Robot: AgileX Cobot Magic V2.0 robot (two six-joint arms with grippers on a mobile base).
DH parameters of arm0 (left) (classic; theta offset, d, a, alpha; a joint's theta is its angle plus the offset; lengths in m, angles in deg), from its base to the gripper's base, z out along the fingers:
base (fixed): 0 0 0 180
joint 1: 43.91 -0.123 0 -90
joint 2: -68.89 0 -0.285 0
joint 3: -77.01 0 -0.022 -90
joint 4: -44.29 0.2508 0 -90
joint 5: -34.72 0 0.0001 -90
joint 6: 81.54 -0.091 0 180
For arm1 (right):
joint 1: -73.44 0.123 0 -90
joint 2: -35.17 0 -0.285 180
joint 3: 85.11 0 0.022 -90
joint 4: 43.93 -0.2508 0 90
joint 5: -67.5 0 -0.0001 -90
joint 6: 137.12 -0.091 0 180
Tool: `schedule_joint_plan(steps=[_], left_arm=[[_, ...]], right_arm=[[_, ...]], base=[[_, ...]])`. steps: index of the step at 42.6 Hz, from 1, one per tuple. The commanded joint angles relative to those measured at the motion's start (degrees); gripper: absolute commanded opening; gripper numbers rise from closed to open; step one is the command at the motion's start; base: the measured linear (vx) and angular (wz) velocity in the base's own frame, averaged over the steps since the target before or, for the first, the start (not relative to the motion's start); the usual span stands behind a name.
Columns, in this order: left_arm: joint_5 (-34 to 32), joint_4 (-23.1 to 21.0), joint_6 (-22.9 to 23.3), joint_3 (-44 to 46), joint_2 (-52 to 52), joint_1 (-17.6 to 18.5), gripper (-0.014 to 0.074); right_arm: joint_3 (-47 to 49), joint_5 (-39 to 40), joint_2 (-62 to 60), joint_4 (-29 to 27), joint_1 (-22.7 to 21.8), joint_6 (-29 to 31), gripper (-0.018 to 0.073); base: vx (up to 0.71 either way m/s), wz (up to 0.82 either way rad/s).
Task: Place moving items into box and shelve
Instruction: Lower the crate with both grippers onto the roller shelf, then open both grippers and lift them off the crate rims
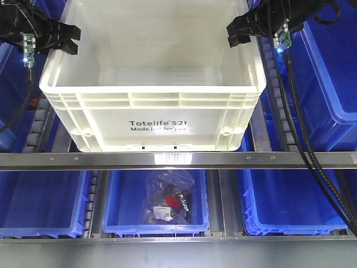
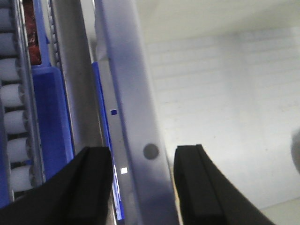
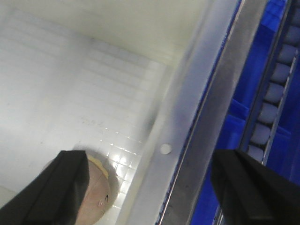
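Both grippers, left gripper (image 2: 140,187) & right gripper (image 3: 150,187), straddle box (image 1: 150,95) side rims, jaws apart. Pinkish-brown ball (image 3: 96,192) inside; cream one unseen. Box on shelf rollers; shelving prob. nearly done.

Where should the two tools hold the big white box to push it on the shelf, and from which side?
Judging from its shape, hold the white box by the ribbed rim of its two short side walls, coming down from above. The left tool and right tool each stand open astride a rim already. One on each side should keep the wide box balanced.
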Motion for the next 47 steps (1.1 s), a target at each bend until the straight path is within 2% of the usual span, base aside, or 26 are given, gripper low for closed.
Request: schedule_joint_plan(steps=[1, 7, 18, 19, 25, 33, 47], left_arm=[[-2.5, -0.4, 2.4, 1.9, 4.2, 0.3, 0.0433], [-2.5, -0.9, 2.5, 1.9, 5.7, 0.3, 0.0433], [-2.6, -2.7, 2.3, 1.9, 8.5, 0.3, 0.0433], [-1.0, -2.8, 1.8, 1.9, 10.6, 0.3, 0.0433], [-1.5, -3.0, 1.8, 0.7, 11.9, 0.4, 0.0433], [-6.2, -4.3, -0.2, -6.4, 16.2, 0.4, 0.0433], [-16.9, -4.3, -6.0, -25.7, 28.7, 0.4, 0.0433]], right_arm=[[1.9, 2.9, -4.0, 0.7, -0.1, -5.0, 0.0590], [1.9, 2.9, -4.6, 0.0, -0.1, -7.6, 0.0590], [1.9, 1.9, -6.0, -5.3, -0.1, -7.6, 0.0590], [1.8, -0.6, -6.8, -4.8, -0.1, -7.2, 0.0590], [1.1, -0.5, -7.4, -5.7, -0.1, -7.5, 0.0590], [-5.3, 6.4, -11.1, -5.5, 1.3, -7.6, 0.0581], [-25.2, 23.1, -21.5, -3.5, 4.9, -5.4, 0.0542]], base=[[0.00, 0.00], [0.00, 0.00], [0.00, 0.00], [0.00, 0.00], [0.00, 0.00], [0.00, 0.00], [0.00, 0.00]])
